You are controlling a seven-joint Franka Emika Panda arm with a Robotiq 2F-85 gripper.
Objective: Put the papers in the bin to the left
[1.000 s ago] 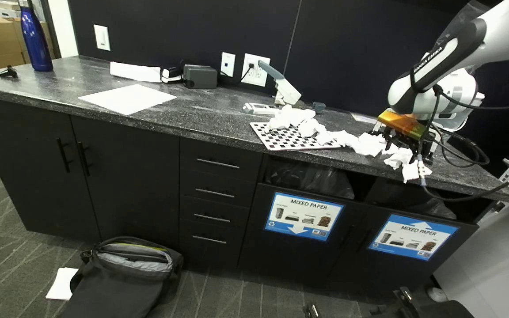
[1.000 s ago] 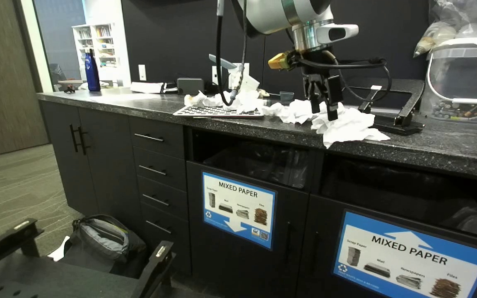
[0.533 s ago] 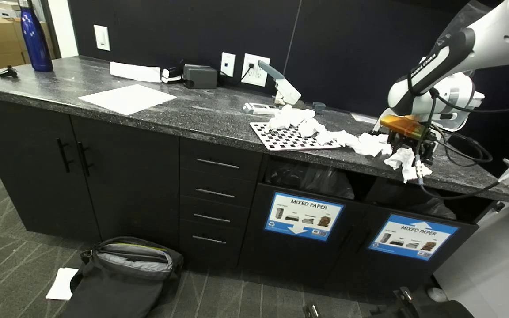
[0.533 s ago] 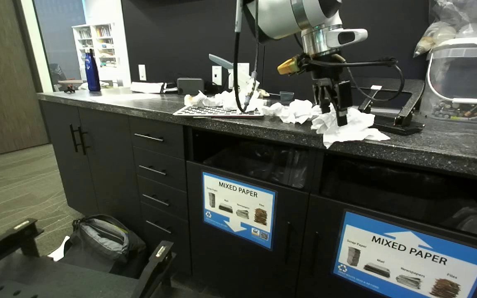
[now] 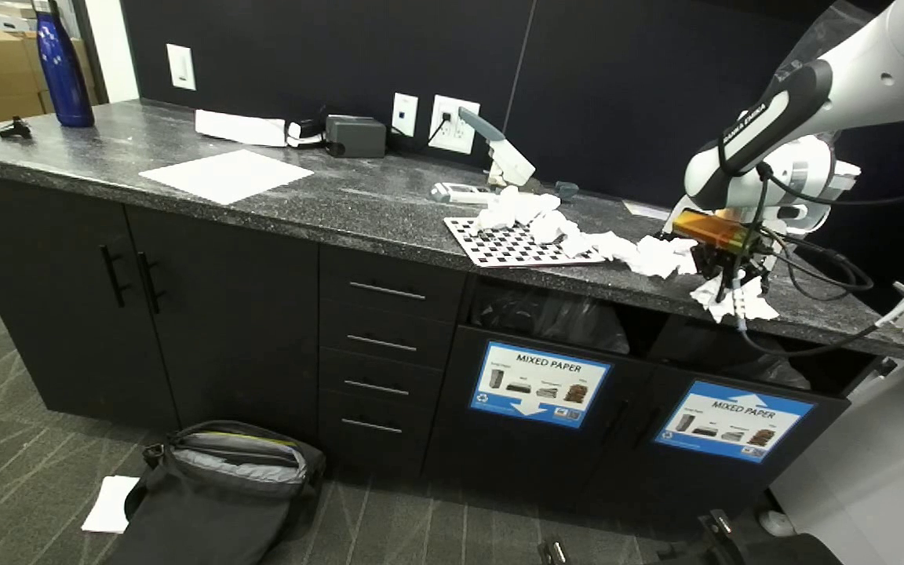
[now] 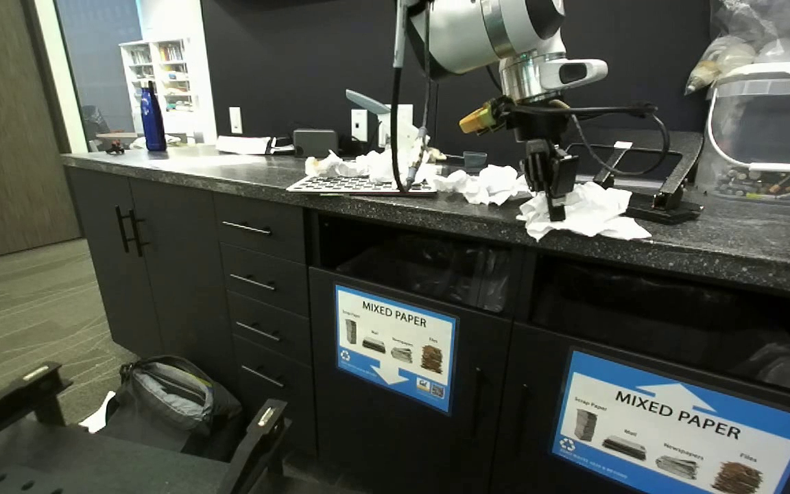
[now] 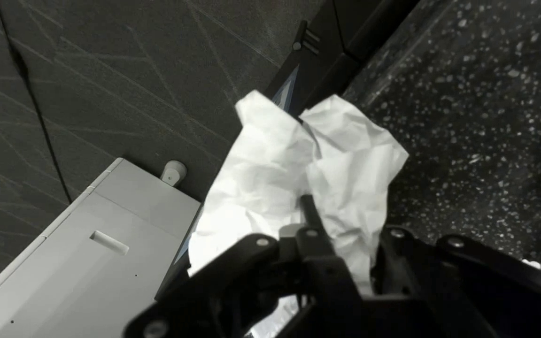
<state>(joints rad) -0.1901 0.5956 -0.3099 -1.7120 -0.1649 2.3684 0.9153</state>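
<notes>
Lying beside a black angled stand (image 6: pixel 669 211) and, in an exterior view, behind a drooping black cable (image 5: pixel 797 355); neighbouring other crumpled white paper wads (image 5: pixel 652 256), partly heaped on a black-and-white checkered board (image 5: pixel 491 249). Pinching a bright, sharply creased, ragged-edged white paper wad (image 7: pixel 275 173) between the narrowly set black fingers (image 6: pixel 557 210) of the gripper (image 6: pixel 552 208). Lying at the front edge of the speckled black countertop (image 6: pixel 745 247), above a dark, blue-and-white-labelled bin (image 6: pixel 539 350), beside its matching left-hand bin (image 6: pixel 409 432).

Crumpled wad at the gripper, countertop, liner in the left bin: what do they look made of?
Crumpled wad: thin matte paper, likely, from its sharp creases and jagged outline.
Countertop: stone or laminate, faintly glossy; black with pale speckles, could be either.
Liner: probably thin plastic, from its shiny wrinkles.
</notes>
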